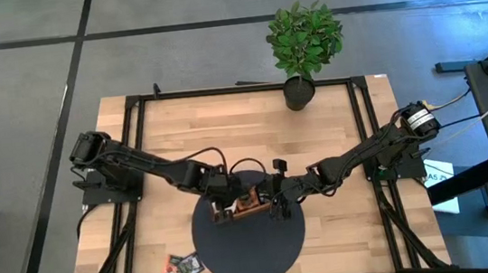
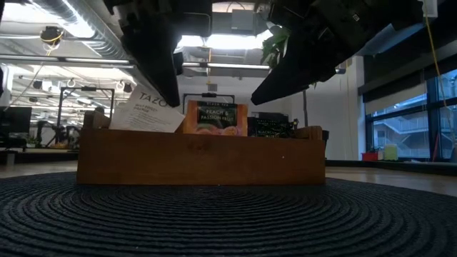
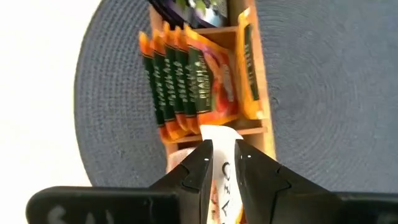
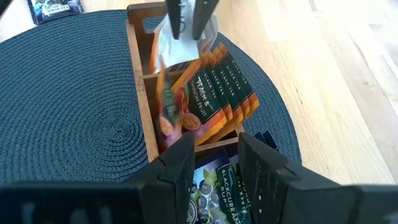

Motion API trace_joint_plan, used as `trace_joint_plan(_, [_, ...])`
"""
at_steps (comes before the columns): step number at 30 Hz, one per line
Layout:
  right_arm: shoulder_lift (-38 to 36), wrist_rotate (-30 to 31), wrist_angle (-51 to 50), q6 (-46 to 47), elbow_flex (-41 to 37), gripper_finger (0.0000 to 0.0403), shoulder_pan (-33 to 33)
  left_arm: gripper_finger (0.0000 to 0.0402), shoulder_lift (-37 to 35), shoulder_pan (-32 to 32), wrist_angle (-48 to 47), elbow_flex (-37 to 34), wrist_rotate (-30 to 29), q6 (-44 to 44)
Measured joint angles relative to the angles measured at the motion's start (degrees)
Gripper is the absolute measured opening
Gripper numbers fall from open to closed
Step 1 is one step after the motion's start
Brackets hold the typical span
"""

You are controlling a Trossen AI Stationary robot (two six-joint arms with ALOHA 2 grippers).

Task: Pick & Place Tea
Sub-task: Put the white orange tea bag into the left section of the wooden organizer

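A brown wooden tray (image 2: 200, 158) stands on a round dark mat (image 1: 251, 245). Orange sachets (image 3: 186, 78) stand packed in its middle compartment, and dark blackcurrant sachets (image 4: 221, 186) fill one end compartment. My left gripper (image 3: 222, 149) is over the other end compartment, part open around a white sachet (image 2: 146, 113). My right gripper (image 4: 214, 146) hovers open above the dark sachets' compartment and touches nothing. In the high view, both grippers meet over the tray (image 1: 250, 210). My left gripper has its two parted fingers either side of the white sachet's upper part (image 3: 222, 177), coming from above and pointing down. The sachet is tilted below the fingers. Its lower edge (image 2: 161, 127) dips behind the tray's wall; whether it rests on anything there is hidden.
Two or three loose sachets (image 1: 182, 267) lie on the table by the mat's near-left rim. A potted plant (image 1: 302, 44) stands at the table's far edge. Bare wood lies to the left and right of the mat.
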Motion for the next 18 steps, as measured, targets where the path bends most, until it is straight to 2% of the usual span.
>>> trace_joint_plan(4, [0.0, 0.01, 0.0, 0.0, 0.0, 0.0126, -0.01, 0.0065, 0.0, 0.05, 0.45, 0.0, -0.07, 0.74])
trace_joint_plan(11, [0.0, 0.01, 0.0, 0.04, 0.0, 0.0127, 0.0, 0.0061, 0.0, 0.09, 1.14, 0.0, -4.76, 2.54])
trace_joint_plan(18, [0.0, 0.01, 0.0, 0.01, 0.0, 0.0127, 0.0, 0.0065, 0.0, -0.04, -1.73, 0.0, -2.38, -1.11])
